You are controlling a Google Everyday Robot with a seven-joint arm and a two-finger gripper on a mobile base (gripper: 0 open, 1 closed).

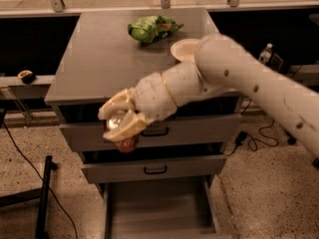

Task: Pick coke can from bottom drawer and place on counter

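Observation:
My gripper point(118, 119) is shut on the coke can point(124, 137), whose silver top faces the camera and whose red body shows below the fingers. It hangs in front of the cabinet's top-left corner, just below the counter's front edge. The counter point(99, 59) is the grey top of the cabinet. The bottom drawer point(157, 210) stands pulled open below, its grey floor bare.
A green bag point(152, 28) and a white bowl point(183, 50), partly hidden by my arm, sit on the far part of the counter. Two shut drawer fronts with black handles point(155, 170) are above the open drawer. A water bottle point(265, 54) stands at the right. Cables and a stand lie on the floor at left.

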